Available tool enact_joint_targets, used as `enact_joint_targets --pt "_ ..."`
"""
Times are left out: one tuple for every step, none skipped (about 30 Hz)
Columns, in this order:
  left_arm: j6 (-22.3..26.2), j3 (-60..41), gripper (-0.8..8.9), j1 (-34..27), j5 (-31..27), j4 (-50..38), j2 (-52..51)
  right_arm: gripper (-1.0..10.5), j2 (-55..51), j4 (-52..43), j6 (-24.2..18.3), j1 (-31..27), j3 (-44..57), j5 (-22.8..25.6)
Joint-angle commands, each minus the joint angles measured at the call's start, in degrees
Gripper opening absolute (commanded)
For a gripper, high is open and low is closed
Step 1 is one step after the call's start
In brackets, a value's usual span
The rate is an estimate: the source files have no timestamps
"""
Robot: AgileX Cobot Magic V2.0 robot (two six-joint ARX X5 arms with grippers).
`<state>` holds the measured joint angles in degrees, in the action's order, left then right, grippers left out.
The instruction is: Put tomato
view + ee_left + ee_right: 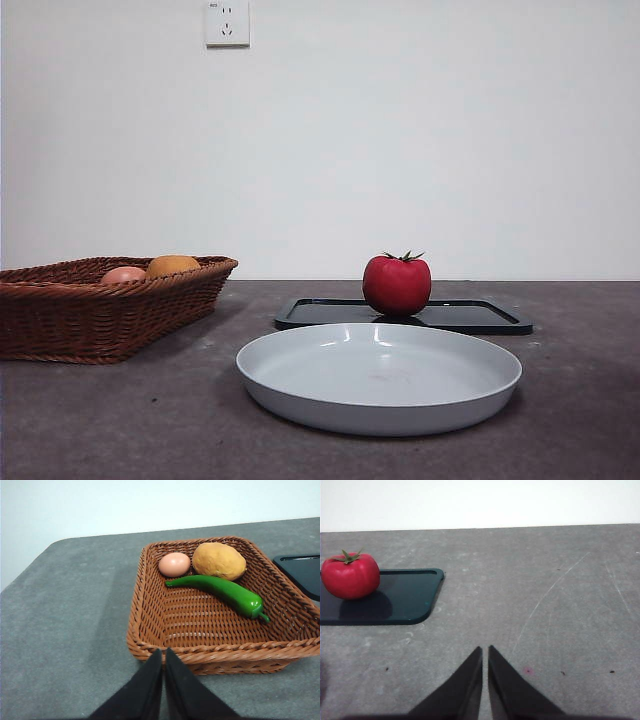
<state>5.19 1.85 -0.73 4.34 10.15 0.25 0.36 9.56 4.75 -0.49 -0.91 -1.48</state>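
Tomato (397,285): one, upright on black tray (480,316), about mid-length seen from the front, just behind the grey plate (300,385).
Plate: one. Tray: one.
Wicker basket (150,605): one, near the desk's left edge; holding one pink egg-like fruit (174,564), one orange lumpy fruit (219,560), one green pepper (220,589).
Left gripper (163,655): clenched, empty, before the basket. Right gripper (485,652): clenched, empty, well apart from the tray.
Risks, judged: glossy round skin slipping from narrow jaws; rolling off the tray if nudged.

left pincer (163,652) closed, by wicker basket (150,630) | inside: egg (174,564), potato (219,560), green pepper (220,590)
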Motion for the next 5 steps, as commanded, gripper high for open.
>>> enact_joint_targets --pt "-0.20 -1.18 0.09 -0.11 -0.09 0.48 -0.07 0.1 -0.15 -0.66 0.55 -0.13 0.26 0.04" --pt "-0.20 -1.16 0.09 -0.11 -0.09 0.48 -0.07 0.1 -0.15 -0.66 0.55 -0.13 0.26 0.04" --pt "-0.20 -1.16 0.09 -0.11 -0.09 0.48 -0.07 0.1 -0.15 -0.66 0.55 -0.13 0.26 0.04" --pt "-0.20 -1.16 0.09 -0.11 -0.09 0.48 -0.07 0.1 -0.15 -0.66 0.55 -0.13 0.26 0.04" --pt "-0.20 -1.16 0.09 -0.11 -0.09 0.48 -0.07 0.1 -0.15 -0.66 0.55 -0.13 0.26 0.04"
